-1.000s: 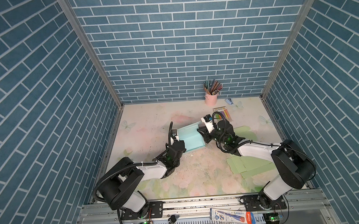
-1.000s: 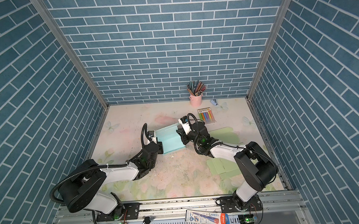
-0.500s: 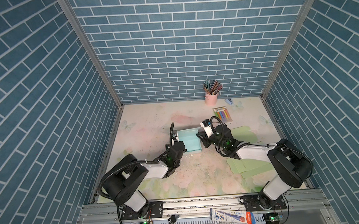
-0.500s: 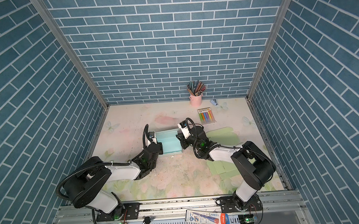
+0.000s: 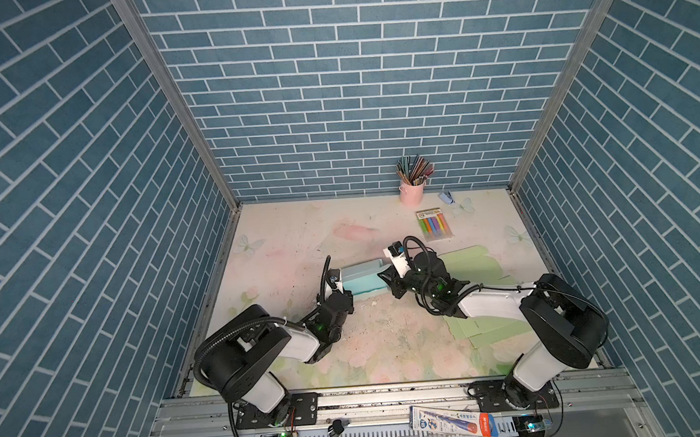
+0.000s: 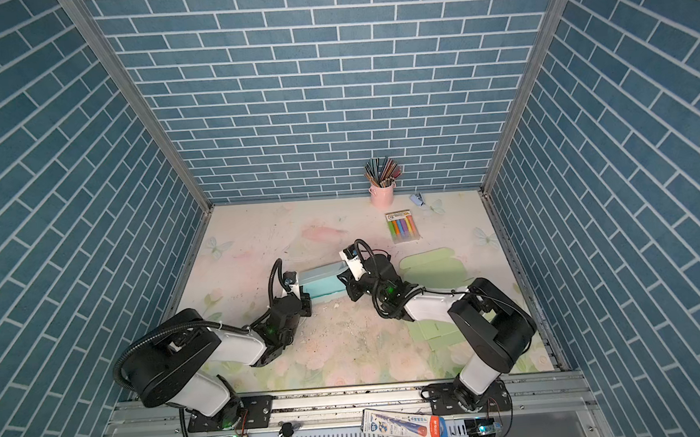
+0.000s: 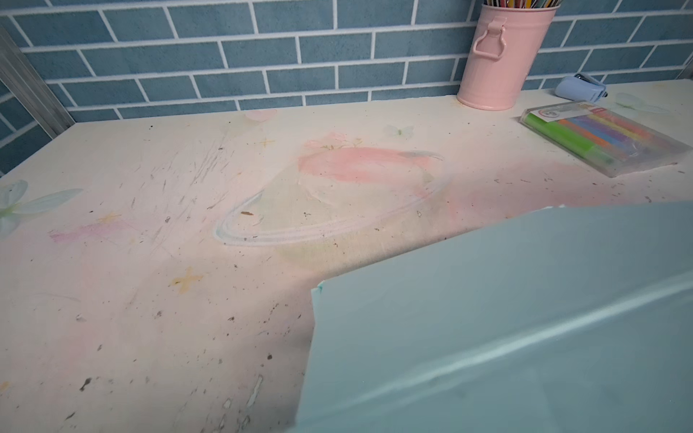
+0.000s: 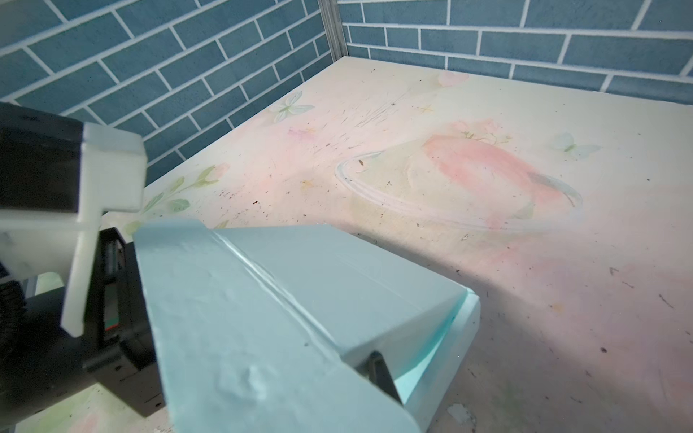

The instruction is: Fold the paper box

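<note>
Right wrist view gave it away: a dark finger [image 8: 382,375] of the right gripper [image 5: 387,283] sat under the box [image 8: 300,300] flap, clamped on it, probably to hold that end up for creasing. The left gripper [image 5: 341,291] looked pinched together at the far end, likely steadying; I couldn't see whether paper lay between its fingers. The box was held between both above the table [image 5: 283,248].

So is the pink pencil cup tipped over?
No, the pink pencil cup stands upright on the table against the brick wall.
</note>
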